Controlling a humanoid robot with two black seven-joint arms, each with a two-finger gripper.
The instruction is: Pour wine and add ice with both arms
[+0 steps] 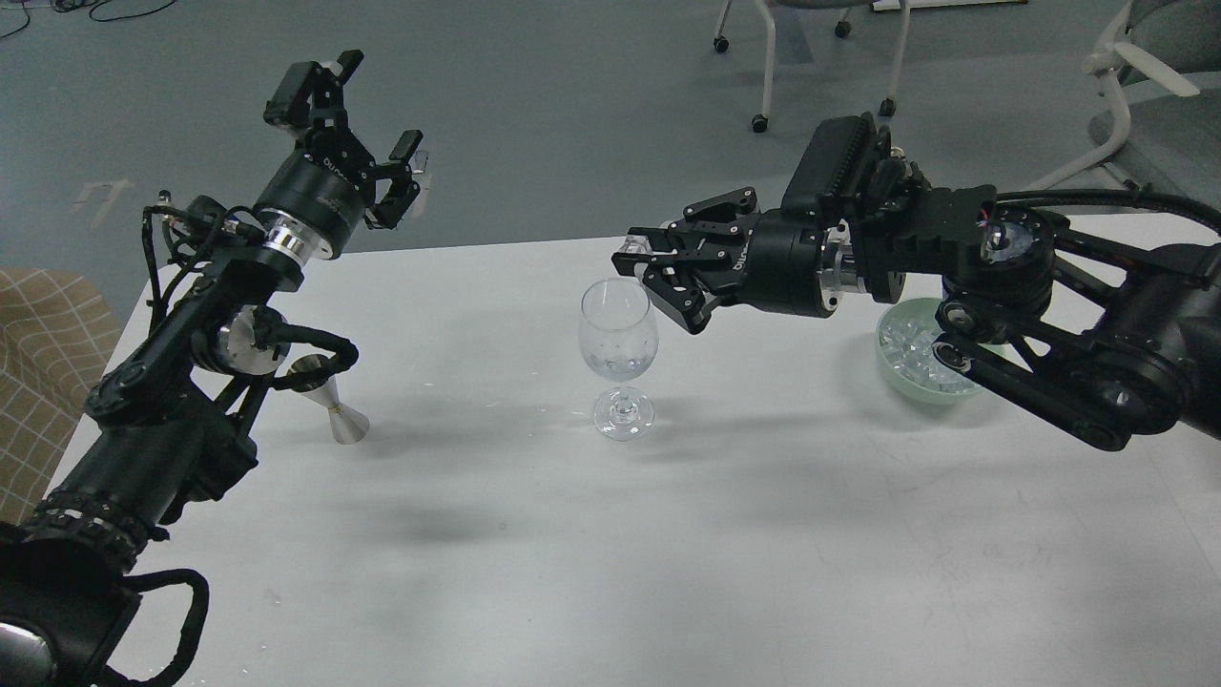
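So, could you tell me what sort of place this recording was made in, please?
Probably an office or lab workspace, not a bar: a plain white table stands on grey carpet-like floor, with white-framed castor chairs behind it, and the clear stemmed wine glass looks staged.

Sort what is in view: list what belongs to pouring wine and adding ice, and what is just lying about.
Belongs to the job:
- clear stemmed wine glass
- clear ice cube in the right gripper, over the glass
- pale green bowl of clear ice cubes
- silver metal jigger
- left gripper, raised, open

Just lying about:
- white wheeled chairs
- tan checked cushion
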